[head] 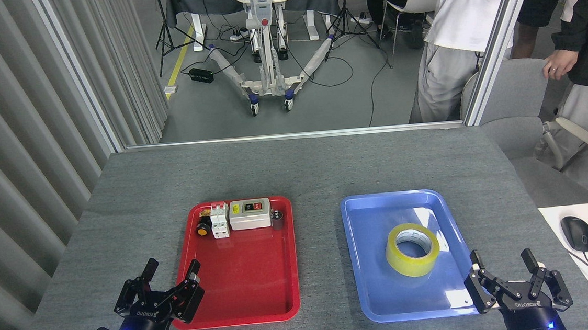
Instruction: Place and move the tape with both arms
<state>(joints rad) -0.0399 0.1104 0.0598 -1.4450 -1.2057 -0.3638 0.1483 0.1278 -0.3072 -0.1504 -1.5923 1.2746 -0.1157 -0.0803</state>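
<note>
While the tape (412,249) sits flat in the middle of the blue tray (365,264), hole up, nothing is touching it. Right gripper (503,264) hangs at the tray's near right corner, fingers spread wide apart w/ nothing between them, just beside the rim and near the roll but not on it. Left gripper (171,274) hovers at the near left corner of the red tray (241,295), fingers also apart, empty. That red tray has a switch box (249,213) and a few small electrical bits along its far edge; the near part is bare.

Step in hand, by my read: the approach, right arm lining up for the first pick. Grasp not yet made.

Next move calls for the right gripper to go fwd and left over the tray rim, then down so one finger drops into the core and one outside the wall, or both straddle the roll. Glossy wrap looks slick, so a firm, centred pinch. Left arm is free to receive; red tray's bare near half seems the likely drop spot.
</note>
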